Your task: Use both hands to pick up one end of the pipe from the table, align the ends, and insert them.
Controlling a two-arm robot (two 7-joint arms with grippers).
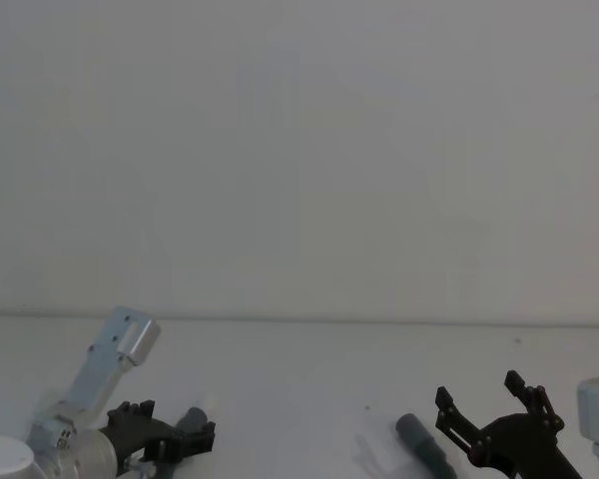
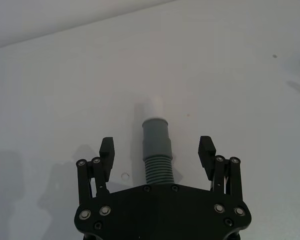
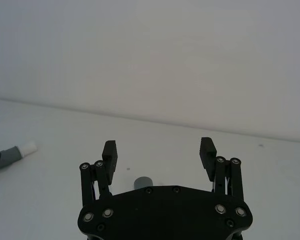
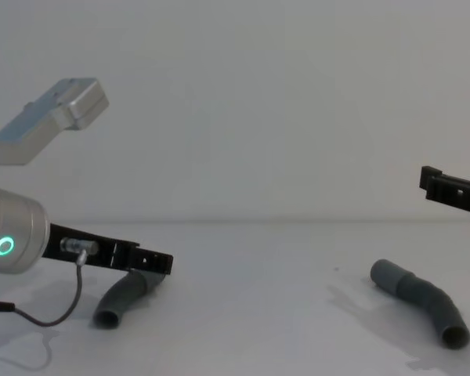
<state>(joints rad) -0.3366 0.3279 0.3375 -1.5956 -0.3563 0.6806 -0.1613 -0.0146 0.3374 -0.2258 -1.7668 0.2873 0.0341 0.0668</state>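
One dark-grey ribbed pipe piece (image 2: 157, 145) lies on the white table (image 1: 299, 389), its white spigot end (image 2: 152, 107) pointing away from my left gripper. My left gripper (image 2: 156, 150) is open and low, one finger on each side of the piece with a gap to it; the chest view shows it (image 4: 161, 262) just over the bent piece (image 4: 124, 299). The other piece (image 4: 420, 301), with a grey socket end (image 3: 142, 182), lies on the right. My right gripper (image 3: 159, 151) is open and hangs well above it (image 4: 428, 182).
A pale wall (image 1: 299, 150) rises behind the table's far edge. A thin dark cable (image 4: 63, 313) hangs in a loop from the left wrist, above the table. Bare table (image 4: 258, 298) lies between the two pieces.
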